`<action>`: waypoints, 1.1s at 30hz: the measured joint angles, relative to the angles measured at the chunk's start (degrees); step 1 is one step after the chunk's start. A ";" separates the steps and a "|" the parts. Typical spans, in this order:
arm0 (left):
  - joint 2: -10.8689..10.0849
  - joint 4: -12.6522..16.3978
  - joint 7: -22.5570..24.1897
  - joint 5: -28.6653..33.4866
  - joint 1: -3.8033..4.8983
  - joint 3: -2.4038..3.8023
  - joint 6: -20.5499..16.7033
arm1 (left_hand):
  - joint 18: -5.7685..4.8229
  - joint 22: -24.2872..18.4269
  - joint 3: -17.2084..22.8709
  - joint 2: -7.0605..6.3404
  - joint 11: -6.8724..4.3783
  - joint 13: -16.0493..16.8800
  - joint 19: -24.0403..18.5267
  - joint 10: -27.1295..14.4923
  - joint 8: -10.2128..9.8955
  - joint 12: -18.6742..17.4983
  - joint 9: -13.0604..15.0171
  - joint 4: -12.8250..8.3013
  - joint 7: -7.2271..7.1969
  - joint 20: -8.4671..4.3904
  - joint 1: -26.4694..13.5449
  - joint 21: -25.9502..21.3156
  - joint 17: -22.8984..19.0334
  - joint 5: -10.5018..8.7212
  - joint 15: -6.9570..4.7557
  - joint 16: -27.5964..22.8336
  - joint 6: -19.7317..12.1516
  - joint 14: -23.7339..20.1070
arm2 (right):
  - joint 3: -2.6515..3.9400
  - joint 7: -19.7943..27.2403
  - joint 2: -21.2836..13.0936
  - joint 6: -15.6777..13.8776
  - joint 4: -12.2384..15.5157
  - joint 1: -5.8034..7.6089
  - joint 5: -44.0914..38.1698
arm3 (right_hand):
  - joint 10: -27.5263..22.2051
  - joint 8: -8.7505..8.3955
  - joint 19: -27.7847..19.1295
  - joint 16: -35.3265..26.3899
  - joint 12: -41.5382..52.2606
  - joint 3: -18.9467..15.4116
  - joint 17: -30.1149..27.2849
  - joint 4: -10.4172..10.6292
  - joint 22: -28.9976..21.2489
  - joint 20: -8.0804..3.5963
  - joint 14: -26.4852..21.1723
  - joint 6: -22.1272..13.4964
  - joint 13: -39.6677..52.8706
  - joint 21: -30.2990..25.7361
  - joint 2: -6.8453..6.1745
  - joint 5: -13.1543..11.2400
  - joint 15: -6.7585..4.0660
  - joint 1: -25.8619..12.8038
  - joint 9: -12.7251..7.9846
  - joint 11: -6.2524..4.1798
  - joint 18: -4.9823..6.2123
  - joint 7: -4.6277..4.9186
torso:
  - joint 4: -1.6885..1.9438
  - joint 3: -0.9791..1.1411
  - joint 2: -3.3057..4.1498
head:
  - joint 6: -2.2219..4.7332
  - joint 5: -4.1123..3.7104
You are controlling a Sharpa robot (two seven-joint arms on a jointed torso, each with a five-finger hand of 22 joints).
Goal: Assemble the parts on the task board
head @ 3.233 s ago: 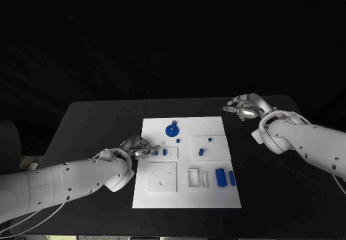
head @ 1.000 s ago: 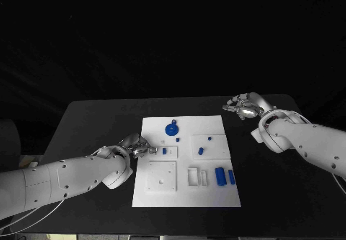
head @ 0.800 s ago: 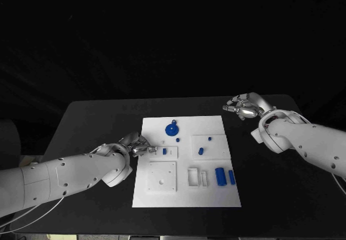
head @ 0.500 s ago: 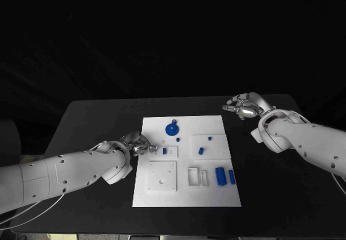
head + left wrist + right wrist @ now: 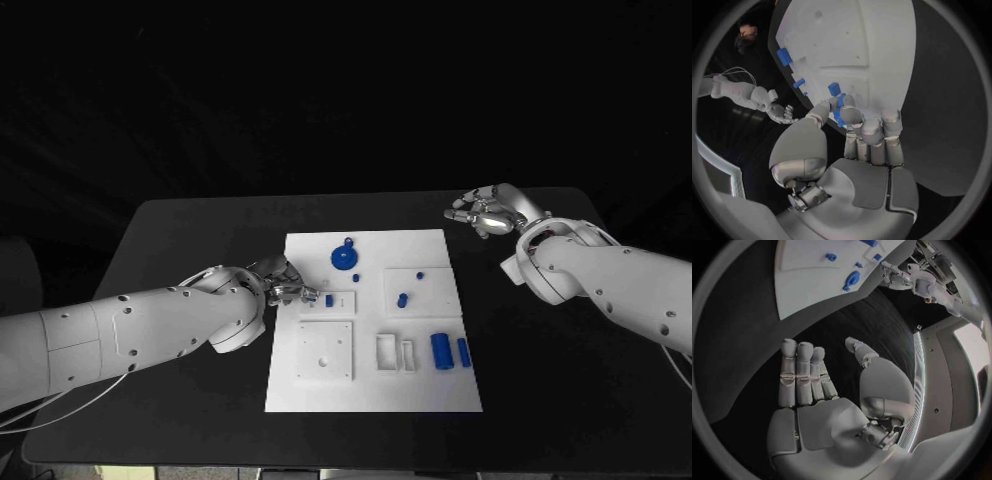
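The white task board [image 5: 368, 390] lies in the middle of the black table. My left hand [image 5: 283, 284] is at the board's left edge and pinches a small blue part [image 5: 838, 115] between thumb and a finger. Just beside it a second small blue part [image 5: 329, 299] stands on the board. A blue round part [image 5: 345, 260] lies further back, and two blue blocks [image 5: 441, 354] lie near the board's right edge. My right hand [image 5: 488, 213] hovers off the board at the back right, with its fingers [image 5: 802, 372] apart and nothing in them.
Small blue pegs [image 5: 402, 299] stand around the board's middle. A white square plate [image 5: 325, 352] and two white frames [image 5: 387, 353] sit in the board's near half. Bare black table [image 5: 188, 235] surrounds the board on all sides.
My left hand has crept a little toward the far side along the board's left edge, and its forearm has swung in closer. The right hand has barely moved.
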 measured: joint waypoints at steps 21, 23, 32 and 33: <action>1.21 -0.26 -4.15 -10.68 0.45 -0.32 5.07 | -0.01 -0.01 -0.01 0.16 0.00 0.04 0.00 0.00 -0.22 0.00 0.00 -0.01 0.00 0.00 0.16 0.03 -0.02 -0.33 0.11 0.00 -0.01 0.11 | 0.00 0.00 0.03 0.00 0.13 -0.01 0.00 | 0.00 0.00 0.00 0.00 0.00 0.00 -0.01 0.00 0.05 0.00 0.16 0.04 -0.06 0.00 0.00 0.00 -0.15 0.00 0.00 0.00 0.00 -0.10 | 0.06 0.03 -0.02 | -0.24 0.24; 1.43 -0.26 -4.27 -11.37 0.45 -0.34 5.28 | -0.01 -0.01 -0.01 0.16 0.00 0.05 0.00 0.00 -0.23 0.00 -0.01 -0.01 -0.01 0.00 0.16 0.22 -0.02 -0.37 0.11 0.00 -0.01 0.11 | 0.00 0.00 0.03 0.00 0.15 -0.01 0.00 | 0.00 0.00 0.00 0.00 0.00 0.00 -0.01 0.00 0.05 0.00 0.16 0.09 -0.06 0.00 0.00 0.00 -0.15 0.00 0.00 0.00 0.00 -0.06 | 0.06 0.03 -0.02 | -0.29 0.27; 1.87 -0.31 -4.33 -13.04 0.44 -0.36 5.38 | -0.05 -0.02 -0.01 0.32 0.00 0.09 0.00 0.00 -0.36 0.00 0.04 -0.01 -0.01 0.00 0.32 0.22 -0.02 -0.67 0.21 0.00 -0.01 0.21 | 0.00 0.00 0.03 0.00 0.24 -0.01 0.00 | 0.00 0.00 0.00 0.00 -0.01 0.00 0.04 0.00 0.10 0.00 0.16 0.21 -0.12 0.00 0.00 0.00 -0.14 0.00 -0.05 0.00 0.00 0.03 | 0.08 -0.03 -0.02 | -0.28 0.36; 1.87 -0.31 -4.33 -13.12 0.44 -0.36 5.38 | -0.05 -0.02 -0.01 0.38 0.00 0.09 0.00 0.00 -0.42 0.00 0.04 -0.01 -0.01 0.00 0.38 0.22 -0.02 -0.67 0.21 0.00 -0.01 0.22 | 0.00 0.00 0.03 0.00 0.24 -0.01 0.00 | 0.00 0.00 0.00 0.00 0.00 0.00 0.04 0.00 0.10 0.00 0.16 0.21 -0.12 0.00 0.00 0.00 -0.14 0.00 -0.04 0.00 0.00 0.02 | 0.08 -0.03 -0.02 | -0.27 0.37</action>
